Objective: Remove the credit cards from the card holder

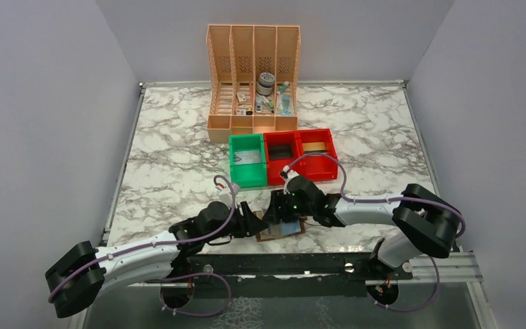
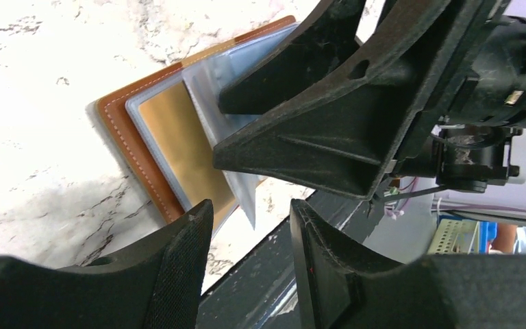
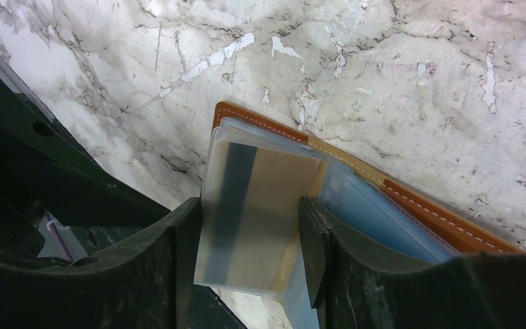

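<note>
The brown card holder (image 1: 284,232) lies open on the marbled surface (image 1: 178,157), close to the surface's near edge, with both arms reaching in over it. Its stitched leather cover rests flat, and clear plastic sleeves fan out from its inside.

The right gripper (image 3: 250,205) is directly above the card holder. Its two fingers are closed to a medium gap against the long edges of one clear sleeve (image 3: 219,274). That sleeve holds a tan credit card (image 3: 267,205) with a dark stripe, and it is raised off the rest of the card holder. Beside it, pale blue sleeves (image 3: 377,212) lie across the card holder's other half.

The left gripper (image 2: 250,205) is at the left side of the card holder, low and near the surface's edge. Its fingers are parted by a moderate gap and clamp nothing. The hanging corner of the raised sleeve shows just beyond that gap. Whether it touches a finger cannot be told. A second gold card (image 2: 171,137) lies flat inside the card holder under its own sleeve, beneath the right gripper's fingers.

Past the card holder, farther from the arms, are a green bin (image 1: 246,161) and two red bins (image 1: 300,154). A peach file organiser (image 1: 253,75) is behind those.
</note>
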Controlling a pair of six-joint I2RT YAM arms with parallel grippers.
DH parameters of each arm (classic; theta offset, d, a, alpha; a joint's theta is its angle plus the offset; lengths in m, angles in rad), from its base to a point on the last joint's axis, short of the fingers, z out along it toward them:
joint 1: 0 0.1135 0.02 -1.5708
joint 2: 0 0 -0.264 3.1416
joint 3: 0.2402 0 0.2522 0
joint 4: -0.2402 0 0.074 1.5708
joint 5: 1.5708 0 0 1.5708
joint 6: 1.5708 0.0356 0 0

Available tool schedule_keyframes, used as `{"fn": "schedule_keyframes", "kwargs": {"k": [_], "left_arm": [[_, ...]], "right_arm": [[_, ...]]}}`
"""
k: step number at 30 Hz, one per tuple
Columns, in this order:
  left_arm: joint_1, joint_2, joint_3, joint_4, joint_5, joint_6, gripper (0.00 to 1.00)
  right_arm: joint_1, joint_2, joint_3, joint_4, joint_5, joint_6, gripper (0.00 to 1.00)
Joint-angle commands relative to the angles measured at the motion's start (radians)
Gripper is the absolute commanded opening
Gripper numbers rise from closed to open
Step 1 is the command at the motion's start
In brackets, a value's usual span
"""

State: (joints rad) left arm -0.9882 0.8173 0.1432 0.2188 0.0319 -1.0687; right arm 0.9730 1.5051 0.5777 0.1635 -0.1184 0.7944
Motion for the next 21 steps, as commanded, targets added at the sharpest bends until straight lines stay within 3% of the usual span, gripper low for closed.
{"fn": "schedule_keyframes", "kwargs": {"k": [1,9,21], "left_arm": [[-0.01,0.022,-0.002,0.087,-0.039,-0.029,0.47],[-0.019,0.182,0.035,0.165,0.016,-0.014,0.43],[-0.023,0.238,0.069,0.214,0.011,0.04,0.42]], "right_arm": [[-0.005,0.033,-0.019,-0.019,-0.011,0.015,0.53],[-0.006,0.043,-0.019,0.012,-0.051,0.034,0.53],[-0.007,-0.01,-0.012,-0.011,-0.055,0.043,0.53]]}}
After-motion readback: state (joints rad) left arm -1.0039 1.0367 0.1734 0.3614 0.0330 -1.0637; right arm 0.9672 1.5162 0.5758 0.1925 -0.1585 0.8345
